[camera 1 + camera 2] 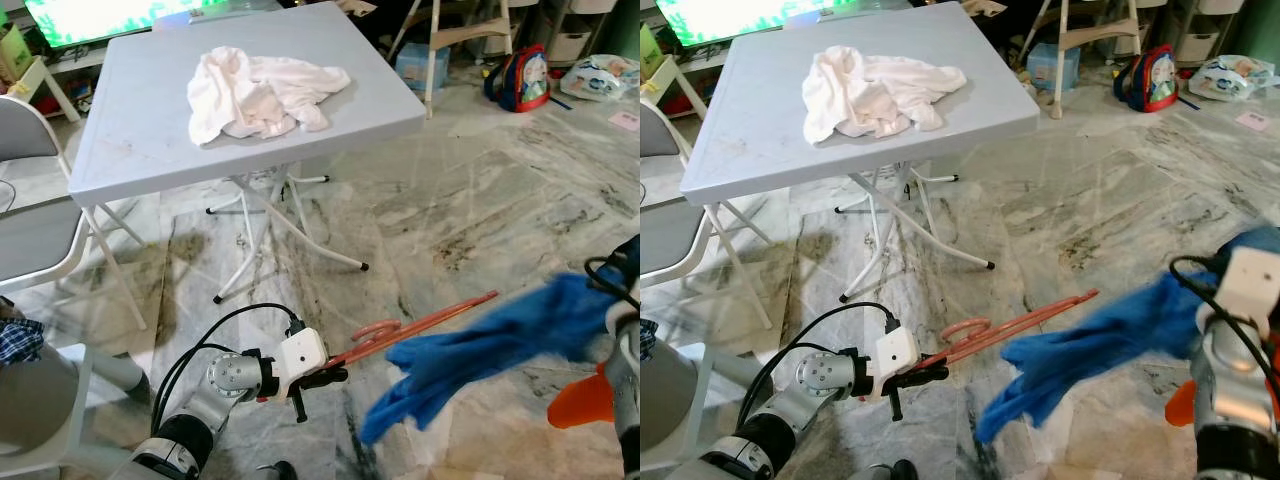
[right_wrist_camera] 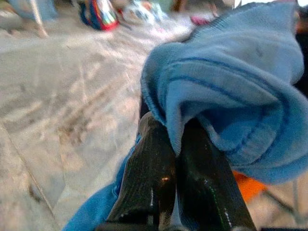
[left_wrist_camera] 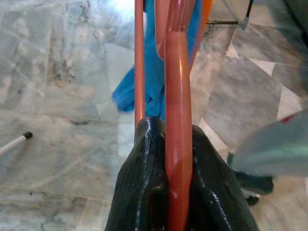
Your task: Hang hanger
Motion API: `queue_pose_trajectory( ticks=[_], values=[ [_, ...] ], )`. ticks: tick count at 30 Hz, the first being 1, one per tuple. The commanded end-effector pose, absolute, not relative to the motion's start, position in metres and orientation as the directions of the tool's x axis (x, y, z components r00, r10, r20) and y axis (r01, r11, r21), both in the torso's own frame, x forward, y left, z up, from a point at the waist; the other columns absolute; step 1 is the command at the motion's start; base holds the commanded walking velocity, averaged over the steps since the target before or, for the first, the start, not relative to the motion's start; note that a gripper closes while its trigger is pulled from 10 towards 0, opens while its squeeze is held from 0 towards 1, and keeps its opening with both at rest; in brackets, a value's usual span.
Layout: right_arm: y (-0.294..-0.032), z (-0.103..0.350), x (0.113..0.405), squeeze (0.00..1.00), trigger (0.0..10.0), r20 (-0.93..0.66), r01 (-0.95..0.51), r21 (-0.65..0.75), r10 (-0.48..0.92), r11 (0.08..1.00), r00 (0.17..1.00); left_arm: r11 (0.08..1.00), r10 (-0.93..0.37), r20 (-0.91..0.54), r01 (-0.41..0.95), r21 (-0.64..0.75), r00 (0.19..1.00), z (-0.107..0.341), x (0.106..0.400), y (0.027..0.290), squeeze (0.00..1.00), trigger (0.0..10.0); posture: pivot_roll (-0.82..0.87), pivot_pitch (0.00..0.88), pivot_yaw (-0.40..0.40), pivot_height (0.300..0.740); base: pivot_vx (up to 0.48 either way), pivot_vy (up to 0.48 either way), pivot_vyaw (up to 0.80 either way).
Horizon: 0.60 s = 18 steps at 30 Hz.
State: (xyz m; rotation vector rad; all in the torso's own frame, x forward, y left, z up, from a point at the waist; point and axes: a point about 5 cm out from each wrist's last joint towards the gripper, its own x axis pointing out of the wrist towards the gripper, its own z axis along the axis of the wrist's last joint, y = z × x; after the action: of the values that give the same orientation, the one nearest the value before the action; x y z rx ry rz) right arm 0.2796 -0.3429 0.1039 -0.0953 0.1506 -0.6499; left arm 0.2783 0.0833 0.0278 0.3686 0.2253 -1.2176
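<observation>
Left wrist: jaws clamp hanger (image 3: pixel 178 96).

A lived-in home room: a marble-patterned tile floor (image 1: pixel 480 200), a grey folding worktop (image 1: pixel 150 110) with crumpled white laundry (image 1: pixel 255 90) on it, a folding chair (image 1: pixel 30 230), a lit screen (image 1: pixel 110 15) behind, a child's backpack (image 1: pixel 520 78) and storage bins along the wall.

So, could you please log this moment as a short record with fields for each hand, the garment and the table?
left hand: shut on one end of the red hanger
right hand: shut on the blue garment
garment: hanging from the right hand, above the marble floor
table: grey folding table with a crumpled white cloth on top
</observation>
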Motion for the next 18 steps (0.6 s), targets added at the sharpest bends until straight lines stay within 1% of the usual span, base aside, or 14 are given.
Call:
queue_pose_trajectory(
  ticks=[1, 2, 3, 7, 8, 9, 10, 11, 12, 14, 15, 16, 17, 18],
  values=[
    [-0.345, 0.096, 0.275, 0.00, 0.0, -0.136, 0.637, -0.094, -0.644, 0.765, 0.753, 0.360, -0.855, -0.327, 0.915, 0.185, 0.402, 0.036, 0.288, 0.088, 0.00, 0.0, -0.18, 0.102, 0.096, 0.740, 0.000, 0.000, 0.00],
    [-0.344, 0.092, 0.274, 0.00, 0.0, -0.146, 0.637, -0.088, -0.642, 0.766, 0.752, 0.395, -0.845, -0.307, 0.898, 0.195, 0.438, 0.038, 0.291, 0.088, 0.00, 0.0, -0.18, 0.100, 0.096, 0.740, 0.000, 0.000, 0.00],
    [-0.340, 0.085, 0.275, 0.00, 0.0, -0.161, 0.642, -0.087, -0.647, 0.761, 0.745, 0.477, -0.817, -0.264, 0.858, 0.193, 0.513, 0.043, 0.297, 0.090, 0.00, 0.0, -0.18, 0.098, 0.096, 0.740, 0.000, 0.000, 0.00],
    [-0.331, 0.078, 0.276, 0.00, 0.0, -0.171, 0.620, -0.083, -0.624, 0.781, 0.763, 0.594, -0.753, -0.217, 0.784, 0.181, 0.621, 0.047, 0.305, 0.095, 0.00, 0.1, -0.17, 0.090, 0.093, 0.740, 0.000, 0.000, 0.00],
    [-0.331, 0.078, 0.276, 0.00, 0.0, -0.171, 0.620, -0.083, -0.624, 0.781, 0.763, 0.594, -0.753, -0.217, 0.784, 0.181, 0.621, 0.047, 0.305, 0.095, 0.00, 0.1, -0.17, 0.090, 0.093, 0.740, 0.000, 0.000, 0.00],
    [-0.321, 0.075, 0.278, 0.00, 0.0, -0.170, 0.577, -0.072, -0.580, 0.813, 0.797, 0.685, -0.676, -0.198, 0.704, 0.187, 0.710, 0.049, 0.312, 0.100, 0.00, 2.0, -0.16, 0.081, 0.091, 0.740, 0.000, 0.000, 0.00],
    [-0.317, 0.074, 0.279, 0.00, 0.0, -0.168, 0.559, -0.065, -0.562, 0.826, 0.810, 0.715, -0.650, -0.192, 0.677, 0.177, 0.736, 0.050, 0.314, 0.102, 0.00, 4.9, -0.16, 0.079, 0.089, 0.740, 0.000, 0.000, 0.00],
    [-0.312, 0.073, 0.280, 0.00, 0.0, -0.164, 0.536, -0.060, -0.538, 0.842, 0.827, 0.742, -0.623, -0.184, 0.649, 0.169, 0.760, 0.050, 0.315, 0.103, 0.00, 4.9, -0.16, 0.078, 0.089, 0.740, 0.000, 0.000, 0.00],
    [-0.307, 0.073, 0.282, 0.00, 0.0, -0.157, 0.512, -0.050, -0.513, 0.858, 0.844, 0.766, -0.596, -0.180, 0.621, 0.167, 0.783, 0.050, 0.317, 0.105, 0.00, 6.2, -0.15, 0.073, 0.088, 0.740, 0.000, 0.000, 0.00],
    [-0.293, 0.071, 0.284, 0.00, 0.0, -0.143, 0.441, -0.014, -0.438, 0.897, 0.887, 0.828, -0.510, -0.172, 0.536, 0.165, 0.843, 0.050, 0.320, 0.110, 0.00, 10.0, -0.15, 0.069, 0.083, 0.740, 0.000, 0.000, 0.00],
    [-0.287, 0.070, 0.285, 0.00, 0.0, -0.137, 0.413, -0.002, -0.409, 0.911, 0.902, 0.852, -0.473, -0.170, 0.498, 0.163, 0.864, 0.049, 0.320, 0.112, 0.00, 10.0, -0.14, 0.069, 0.081, 0.740, 0.000, 0.000, 0.00],
    [-0.274, 0.070, 0.287, 0.00, 0.0, -0.120, 0.350, 0.020, -0.345, 0.937, 0.931, 0.885, -0.420, -0.174, 0.444, 0.137, 0.891, 0.047, 0.321, 0.116, 0.00, 10.0, -0.13, 0.068, 0.078, 0.740, 0.000, 0.000, 0.00],
    [-0.267, 0.070, 0.287, 0.00, 0.0, -0.109, 0.316, 0.022, -0.312, 0.948, 0.944, 0.899, -0.391, -0.171, 0.415, 0.142, 0.904, 0.046, 0.321, 0.119, 0.00, 10.0, -0.12, 0.064, 0.073, 0.740, 0.000, 0.000, 0.00],
    [-0.267, 0.070, 0.287, 0.00, 0.0, -0.109, 0.316, 0.022, -0.312, 0.948, 0.944, 0.899, -0.391, -0.171, 0.415, 0.142, 0.904, 0.046, 0.321, 0.119, 0.00, 10.0, -0.12, 0.064, 0.073, 0.740, 0.000, 0.000, 0.00]
  ],
)
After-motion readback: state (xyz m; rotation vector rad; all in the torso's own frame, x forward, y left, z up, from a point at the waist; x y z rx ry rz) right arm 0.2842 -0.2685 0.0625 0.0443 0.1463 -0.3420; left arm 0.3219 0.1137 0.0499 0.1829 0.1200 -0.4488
